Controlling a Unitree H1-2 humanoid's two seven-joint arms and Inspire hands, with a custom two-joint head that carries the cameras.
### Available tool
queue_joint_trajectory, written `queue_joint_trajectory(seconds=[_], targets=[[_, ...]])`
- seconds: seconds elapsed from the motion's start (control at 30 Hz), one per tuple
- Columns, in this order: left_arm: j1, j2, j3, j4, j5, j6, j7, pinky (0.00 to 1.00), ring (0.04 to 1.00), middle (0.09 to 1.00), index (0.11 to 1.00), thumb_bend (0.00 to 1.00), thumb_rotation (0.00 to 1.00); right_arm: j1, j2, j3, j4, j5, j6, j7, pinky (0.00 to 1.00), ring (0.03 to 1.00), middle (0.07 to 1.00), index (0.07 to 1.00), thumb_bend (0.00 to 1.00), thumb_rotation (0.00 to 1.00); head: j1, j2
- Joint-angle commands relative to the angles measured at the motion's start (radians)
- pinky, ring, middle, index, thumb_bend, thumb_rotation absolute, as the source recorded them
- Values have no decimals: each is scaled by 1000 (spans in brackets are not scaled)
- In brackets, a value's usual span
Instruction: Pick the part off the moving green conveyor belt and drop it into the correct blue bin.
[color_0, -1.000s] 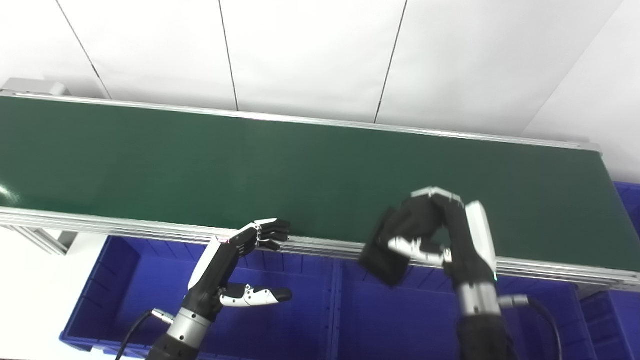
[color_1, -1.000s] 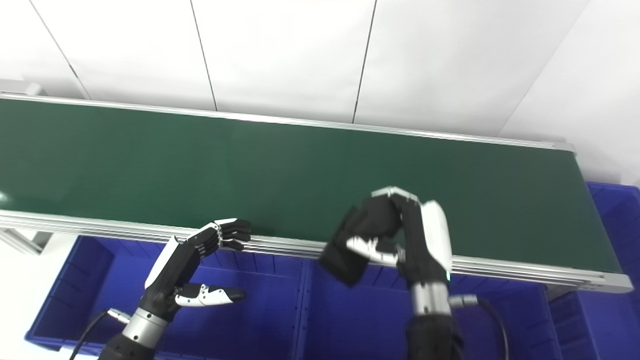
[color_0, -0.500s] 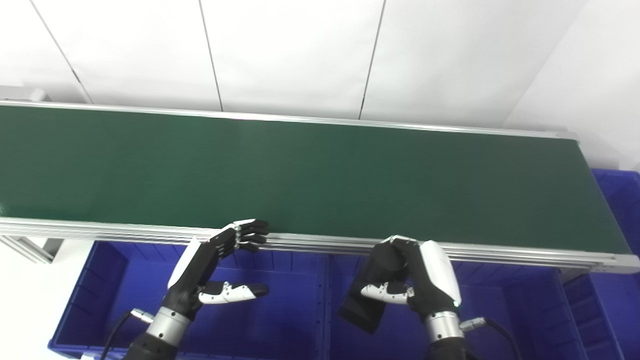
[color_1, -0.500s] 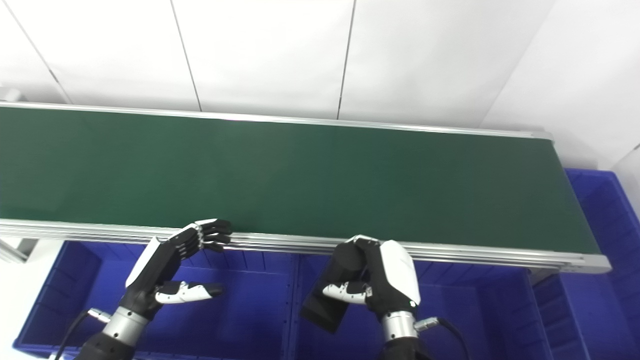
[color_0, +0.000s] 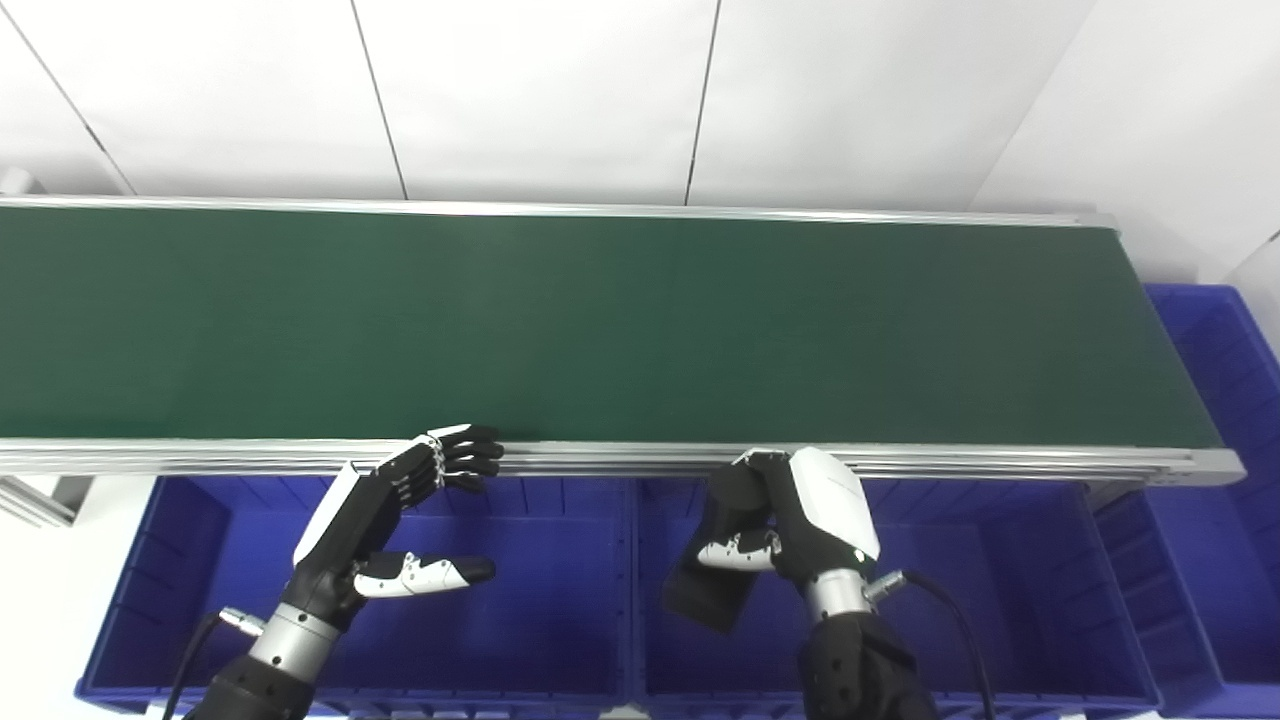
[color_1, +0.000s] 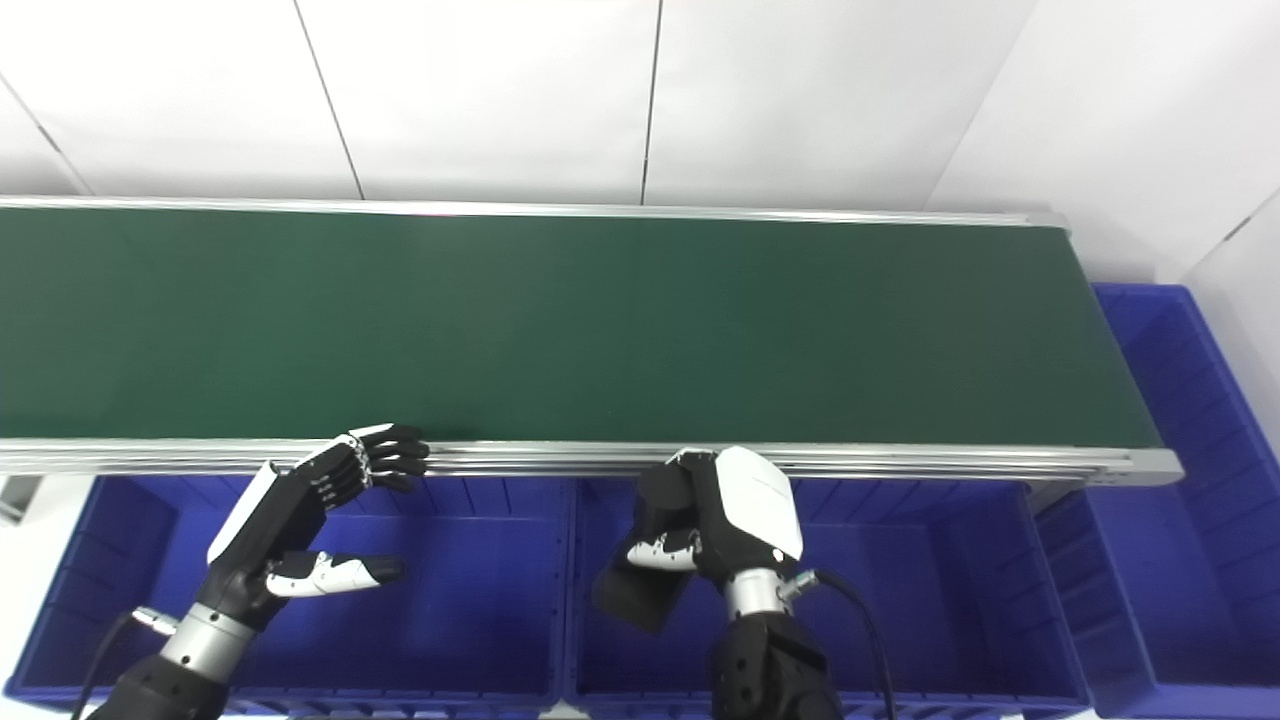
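Observation:
A flat black part (color_0: 712, 592) hangs from my right hand (color_0: 790, 520), which is shut on its upper edge. Hand and part are over the middle blue bin (color_0: 1000, 560), just in front of the conveyor's near rail. The green conveyor belt (color_0: 600, 320) carries nothing in view. My left hand (color_0: 400, 520) is open, its fingers (color_0: 455, 462) curled up by the near rail and its thumb pointing right, above the left blue bin (color_0: 180, 570). In the right eye view the part (color_1: 640, 595) hangs tilted, its lower corner toward the wall between the two bins.
The silver near rail (color_0: 620, 457) of the conveyor runs across just above both hands. A third blue bin (color_0: 1225, 360) stands at the belt's right end. White wall panels rise behind the belt.
My right hand has carried the black part back off the belt, over the near rail and down above the middle bin. The camera has tilted and shifted; the left hand has kept its pose.

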Motion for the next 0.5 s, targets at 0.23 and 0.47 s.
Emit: queue_joint_trajectory(seconds=[0.23,0.47], targets=[[-6,-14,45,-31,-29,-28,-85,643,711,748,768,834,366,15,42,11,-69,-188,11,36,516,623,681,494,509,99,-20,14],[-10,-34,63,-39,-45,-28,-140,642,719,751,765,824,345,94,65,20,-192,-270,6,74,834,864,872,827,811,308,-22,17]])
